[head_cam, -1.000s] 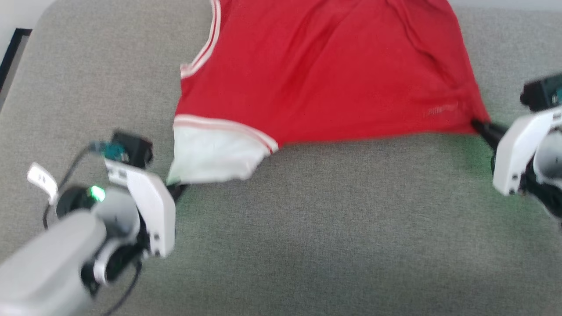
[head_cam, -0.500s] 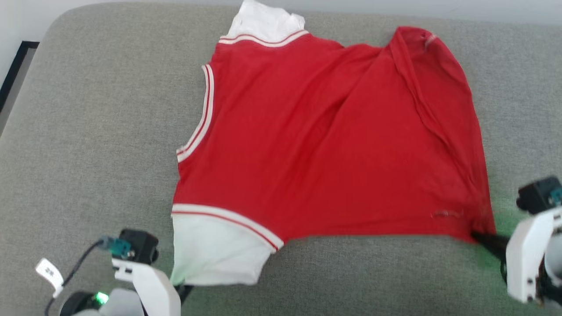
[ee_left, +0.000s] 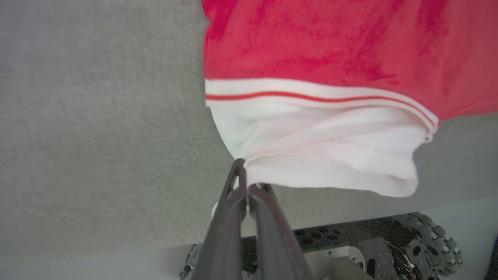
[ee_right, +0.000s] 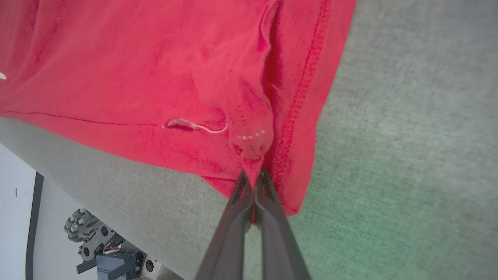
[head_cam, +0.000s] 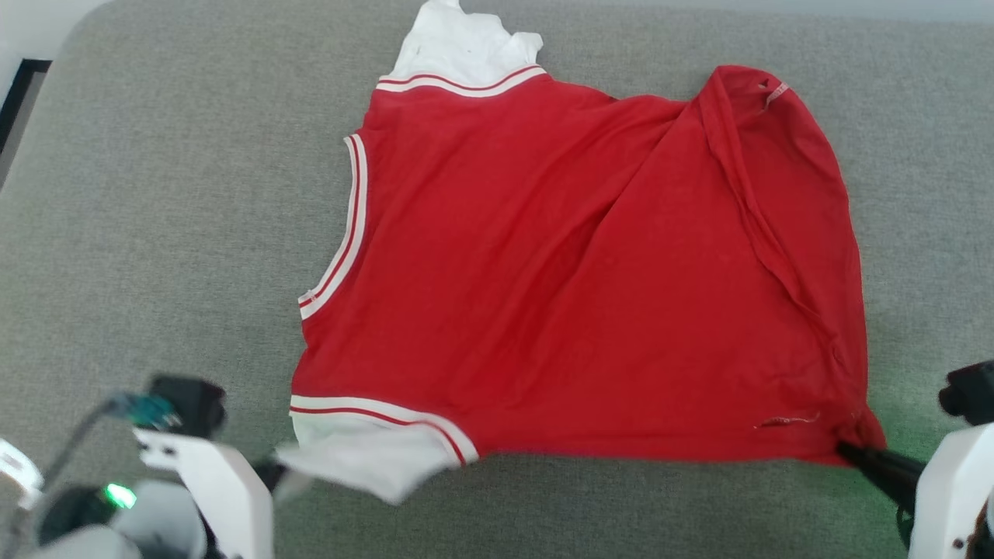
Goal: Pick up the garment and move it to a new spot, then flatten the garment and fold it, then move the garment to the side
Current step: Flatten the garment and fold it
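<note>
The garment (head_cam: 559,279), a red jersey with white sleeves and striped trim, lies spread on the grey cushion, plain red side up. My left gripper (head_cam: 276,475) at the lower left is shut on the near white sleeve (head_cam: 365,466); the left wrist view shows the fingers (ee_left: 233,194) pinching the sleeve's edge (ee_left: 319,155). My right gripper (head_cam: 850,452) at the lower right is shut on the red hem corner; in the right wrist view its fingers (ee_right: 249,194) clamp the bunched red fabric (ee_right: 249,144). A second white sleeve (head_cam: 466,46) lies at the far edge.
The grey fabric cushion (head_cam: 155,202) extends wide around the garment. Its rounded far-left corner meets a pale floor and a dark frame (head_cam: 19,93). Below the near edge, the robot's wheeled base (ee_left: 389,245) shows.
The grippers have drawn the garment nearer, bringing all of it into view. Both grippers keep their hold; the near edge is drawn closer and the near white sleeve looks more bunched.
</note>
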You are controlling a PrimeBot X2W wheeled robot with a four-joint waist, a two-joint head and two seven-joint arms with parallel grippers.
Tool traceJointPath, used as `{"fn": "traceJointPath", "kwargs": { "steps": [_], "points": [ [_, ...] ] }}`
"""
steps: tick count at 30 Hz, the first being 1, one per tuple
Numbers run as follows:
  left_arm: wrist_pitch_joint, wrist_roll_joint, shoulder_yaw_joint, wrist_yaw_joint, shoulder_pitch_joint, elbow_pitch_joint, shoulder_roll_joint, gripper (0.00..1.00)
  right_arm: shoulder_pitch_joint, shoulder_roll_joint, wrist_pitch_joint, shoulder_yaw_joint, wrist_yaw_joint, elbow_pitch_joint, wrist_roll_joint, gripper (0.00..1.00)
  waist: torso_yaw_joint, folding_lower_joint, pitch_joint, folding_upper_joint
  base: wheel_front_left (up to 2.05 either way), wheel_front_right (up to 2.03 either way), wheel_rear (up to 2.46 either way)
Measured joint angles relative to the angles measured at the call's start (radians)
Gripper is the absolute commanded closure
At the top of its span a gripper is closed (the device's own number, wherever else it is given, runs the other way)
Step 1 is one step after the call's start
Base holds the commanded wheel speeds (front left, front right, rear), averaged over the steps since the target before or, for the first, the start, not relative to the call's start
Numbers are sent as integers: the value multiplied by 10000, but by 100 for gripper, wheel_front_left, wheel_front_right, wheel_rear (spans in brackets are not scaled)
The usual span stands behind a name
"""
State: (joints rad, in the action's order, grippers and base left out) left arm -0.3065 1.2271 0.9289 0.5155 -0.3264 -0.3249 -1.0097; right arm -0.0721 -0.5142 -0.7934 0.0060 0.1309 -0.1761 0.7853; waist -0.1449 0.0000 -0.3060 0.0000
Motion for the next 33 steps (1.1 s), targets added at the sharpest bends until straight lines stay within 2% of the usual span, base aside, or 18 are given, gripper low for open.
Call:
{"fn": "traceJointPath", "kwargs": {
  "steps": [6, 11, 15, 23, 29, 30, 31, 32, 33],
  "points": [
    [-92, -849, -631, -21, -1364, -591, -918, 100, 550, 322, -127, -642, 0, -729, -163, 100, 121, 0, -221, 0, 0, 0, 0],
    [-583, -1726, -834, -675, -2891, -280, -949, 100, 1706, 454, -165, -784, 0, -851, -437, 100, 214, 0, -471, 0, 0, 0, 0],
    [-917, -2293, -713, -1565, -4177, 813, -169, 100, 2893, 428, -84, -583, 0, -355, -855, 100, 249, 0, -737, 0, 0, 0, 0],
    [-1442, -2476, -40, -3168, -5794, 4408, 2151, 100, 5037, 268, 495, 658, 0, 1657, -1484, 100, 301, 0, -1308, 0, 0, 0, 0],
    [-1659, -2274, 326, -4149, -6178, 6813, 3229, 100, 5943, 309, 782, 1676, 0, 3131, -1409, 100, 395, 0, -1456, 0, 0, 0, 0],
    [-1689, -2222, 351, -4274, -6237, 7108, 3352, 100, 6042, 274, 788, 1808, 0, 3219, -1398, 88, 397, 0, -1452, 0, 0, 0, 0],
    [-1720, -2180, 360, -4370, -6297, 7373, 3453, 100, 6125, 286, 878, 1871, 0, 3319, -1325, 72, 403, 0, -1440, 0, 0, 0, 0],
    [-1747, -2153, 368, -4460, -6353, 7572, 3519, 98, 6180, 301, 1005, 1906, 0, 3405, -1304, 48, 408, 0, -1423, 0, 0, 0, 0],
    [-1737, -2151, 349, -4468, -6395, 7743, 3563, 79, 6204, 278, 1066, 1958, 0, 3459, -1310, 2, 410, 0, -1400, 0, 0, 0, 0]
  ]
}}
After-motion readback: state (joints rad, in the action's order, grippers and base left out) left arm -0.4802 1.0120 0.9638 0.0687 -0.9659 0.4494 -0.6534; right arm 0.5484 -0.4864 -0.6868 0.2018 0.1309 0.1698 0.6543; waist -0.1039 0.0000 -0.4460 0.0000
